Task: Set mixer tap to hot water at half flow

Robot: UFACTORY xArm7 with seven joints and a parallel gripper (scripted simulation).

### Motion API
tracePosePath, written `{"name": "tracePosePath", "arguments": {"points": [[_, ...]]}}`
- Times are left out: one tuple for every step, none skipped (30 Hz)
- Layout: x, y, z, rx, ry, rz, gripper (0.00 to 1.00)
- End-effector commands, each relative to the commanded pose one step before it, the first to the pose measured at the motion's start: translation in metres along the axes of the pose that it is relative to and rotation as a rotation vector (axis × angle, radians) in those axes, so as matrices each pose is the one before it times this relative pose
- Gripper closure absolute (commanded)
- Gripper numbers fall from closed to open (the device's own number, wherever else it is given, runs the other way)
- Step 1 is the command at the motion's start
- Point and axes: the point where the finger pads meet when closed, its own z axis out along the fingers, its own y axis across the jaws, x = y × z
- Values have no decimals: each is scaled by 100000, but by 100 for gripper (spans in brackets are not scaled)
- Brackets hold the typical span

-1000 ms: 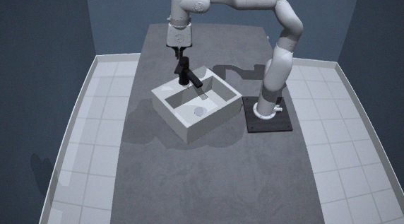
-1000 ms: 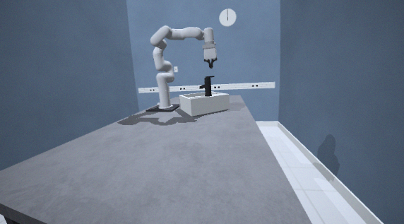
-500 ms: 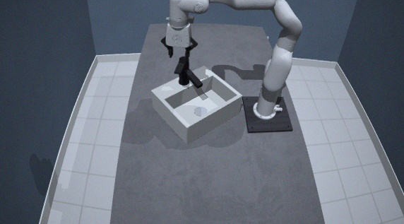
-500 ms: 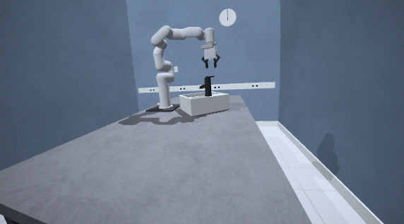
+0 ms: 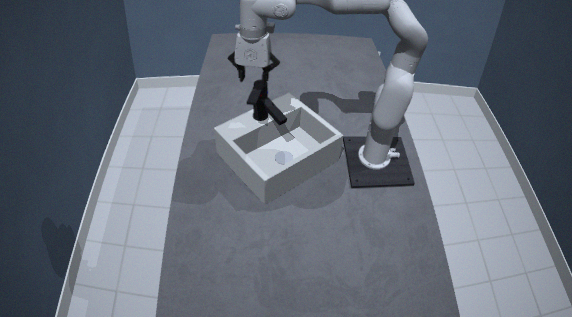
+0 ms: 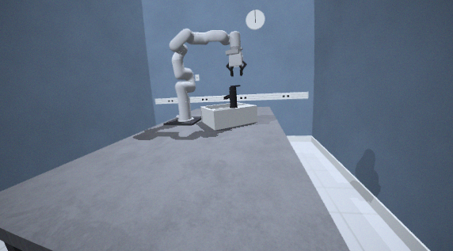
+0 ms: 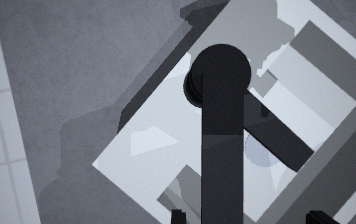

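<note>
The black mixer tap (image 5: 260, 105) stands at the back rim of the white sink (image 5: 278, 145). Its lever (image 5: 256, 91) lies flat on top and its spout (image 5: 275, 113) reaches out over the basin. My gripper (image 5: 254, 78) is open and empty, hanging fingers-down a clear gap above the lever, as the side view shows (image 6: 235, 72). In the wrist view the lever (image 7: 220, 145) runs as a dark bar toward the bottom edge, between my two fingertips, with the spout (image 7: 278, 138) slanting off to the right. No red dot is visible in any view.
The sink's round drain (image 5: 282, 157) lies in the basin floor. The arm's base plate (image 5: 381, 161) sits just right of the sink. A wall rail (image 6: 277, 96) runs behind the counter.
</note>
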Motion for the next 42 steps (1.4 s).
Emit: {"name": "tracePosePath", "arguments": {"points": [[-14,-68,-181,459,-57,1,30],[0,0,0,0,0,0,30],[0,0,0,0,0,0,30],[0,0,0,0,0,0,30],[0,0,2,0,0,0,30],[0,0,4,0,0,0,30],[0,0,8,0,0,0,30],[0,0,13,0,1,1,30],[0,0,18,0,1,1,30],[0,0,25,0,1,1,30],[0,0,32,-1,1,2,30],[0,0,0,0,0,0,30],[0,0,0,0,0,0,30],[0,0,39,-1,2,2,30],[-1,0,47,-1,2,3,30],[-1,0,55,-1,2,3,30],[-1,0,63,-1,3,4,30],[-1,0,72,-1,3,4,30],[-1,0,80,-2,4,5,30],[-1,-1,89,0,0,0,30],[-1,-1,97,0,0,0,30],[-1,0,105,0,0,0,30],[-1,0,113,0,0,0,30],[-1,0,121,0,0,0,30],[-2,-1,129,0,0,0,30],[-2,0,136,0,0,0,30],[-2,0,142,0,0,0,30],[-2,-1,150,0,0,0,30],[0,0,0,0,0,0,30],[0,0,0,0,0,0,30],[-2,-1,155,0,0,0,30],[-2,0,160,0,0,0,30],[-2,-1,166,0,0,0,30],[-2,0,169,0,0,0,30],[-2,0,172,0,0,0,30],[-2,-1,175,0,0,0,30],[-2,0,176,0,0,0,30],[-2,-1,176,0,0,0,30],[-2,-1,175,0,0,0,30],[-2,0,173,0,0,0,30],[-2,-1,171,0,0,0,30],[-2,0,168,0,0,0,30]]}}
